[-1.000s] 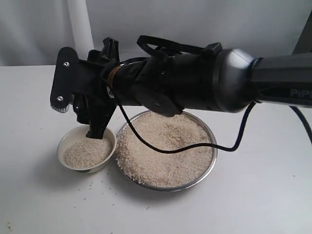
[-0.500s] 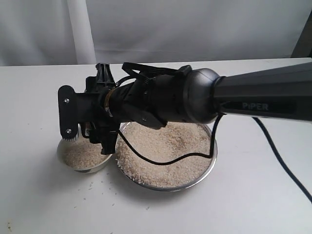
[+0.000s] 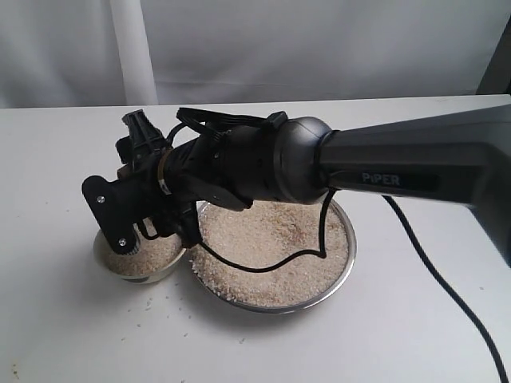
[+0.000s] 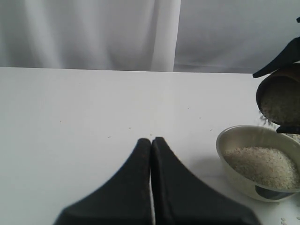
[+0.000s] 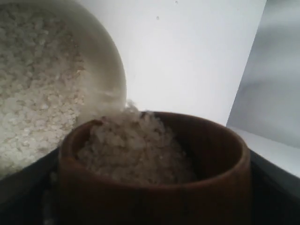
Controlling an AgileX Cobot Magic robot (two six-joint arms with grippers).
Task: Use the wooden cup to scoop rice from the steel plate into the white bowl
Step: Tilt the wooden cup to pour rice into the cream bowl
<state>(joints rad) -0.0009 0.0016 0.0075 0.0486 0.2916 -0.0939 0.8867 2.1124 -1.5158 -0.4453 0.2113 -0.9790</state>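
Observation:
My right gripper (image 3: pixel 150 219) reaches across the steel plate (image 3: pixel 275 308) to the white bowl (image 3: pixel 136 274) and is shut on the wooden cup (image 5: pixel 154 192). The arm hides the cup in the exterior view. In the left wrist view the cup (image 4: pixel 281 98) is tilted just over the bowl (image 4: pixel 234 154), its mouth full of rice (image 4: pixel 280 107), with grains at the lip. The bowl holds a heap of rice (image 4: pixel 262 166). The plate is heaped with rice (image 3: pixel 271 247). My left gripper (image 4: pixel 151 140) is shut on nothing, over bare table beside the bowl.
Loose grains (image 3: pixel 148 303) lie scattered on the white table in front of the bowl and plate. The right arm's black cable (image 3: pixel 263 267) droops over the plate's rice. A pale curtain (image 3: pixel 319 48) hangs behind the table.
The right arm has come down and shifted left, and its wrist has rolled, bringing the cup low over the bowl and tipping it.

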